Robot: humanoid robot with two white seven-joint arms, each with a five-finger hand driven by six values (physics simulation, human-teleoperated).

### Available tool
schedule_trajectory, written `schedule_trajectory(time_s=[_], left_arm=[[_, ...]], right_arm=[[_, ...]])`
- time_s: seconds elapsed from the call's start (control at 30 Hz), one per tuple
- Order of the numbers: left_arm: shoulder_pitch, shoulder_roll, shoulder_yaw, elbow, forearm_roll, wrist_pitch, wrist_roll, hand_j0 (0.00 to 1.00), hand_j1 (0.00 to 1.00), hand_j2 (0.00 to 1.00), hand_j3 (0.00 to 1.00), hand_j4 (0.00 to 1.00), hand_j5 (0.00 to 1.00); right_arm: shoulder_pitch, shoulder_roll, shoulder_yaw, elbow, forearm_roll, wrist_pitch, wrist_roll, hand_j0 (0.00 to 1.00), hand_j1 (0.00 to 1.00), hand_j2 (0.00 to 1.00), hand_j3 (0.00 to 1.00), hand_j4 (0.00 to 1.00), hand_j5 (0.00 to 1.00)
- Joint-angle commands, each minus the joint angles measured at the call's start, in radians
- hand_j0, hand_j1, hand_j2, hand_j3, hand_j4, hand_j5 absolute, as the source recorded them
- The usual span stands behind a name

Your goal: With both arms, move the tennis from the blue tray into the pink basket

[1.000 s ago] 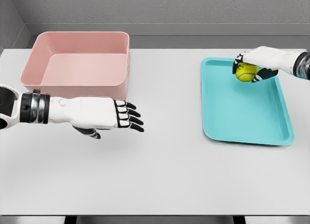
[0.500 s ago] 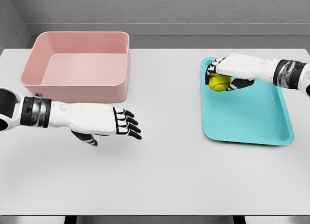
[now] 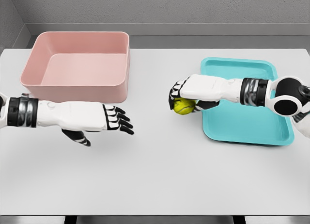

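Tennis ball is yellow and sits in the right hand. The fingers of that hand are curled over the top of the ball and grip it. The ball hangs above the bare worktop, just past the left edge of the blue tray, so it is off the tray now.

There is only the head view to go by. In it, the pink basket sits at the far left corner of the worktop. It looks like it has nothing in it. The left hand floats low over the worktop near the left edge, just in front of the basket. Its fingers are stretched out and loose, and they hold nothing. They point toward the ball.

The ball is to the right of the left hand, with a gap of bare worktop between the two hands. The left hand is much closer to the basket than the right hand is. I think the next step is a hand-over: the right hand brings the ball across, and the left hand takes it and drops it in the basket.
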Motion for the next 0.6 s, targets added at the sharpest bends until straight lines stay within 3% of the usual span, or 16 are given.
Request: schedule_trajectory(time_s=[0.0, 0.47, 0.57], left_arm=[[0.000, 0.000, 0.018, -0.002, 0.019, 0.002, 0.000, 1.00, 1.00, 1.00, 1.00, 1.00, 1.00], [0.009, -0.010, 0.030, 0.000, 0.018, 0.002, 0.000, 1.00, 1.00, 1.00, 1.00, 1.00, 1.00], [0.026, -0.009, 0.072, 0.000, 0.019, 0.002, 0.000, 1.00, 1.00, 1.00, 1.00, 1.00, 1.00]], right_arm=[[0.000, 0.037, 0.033, -0.003, -0.007, 0.001, 0.001, 0.48, 0.48, 0.48, 0.48, 0.48, 0.48], [0.008, 0.083, 0.134, 0.013, -0.009, 0.013, -0.001, 0.48, 0.48, 0.48, 0.48, 0.48, 0.48], [0.011, 0.084, 0.146, 0.036, -0.007, 0.014, -0.004, 0.48, 0.48, 0.48, 0.48, 0.48, 0.48]])
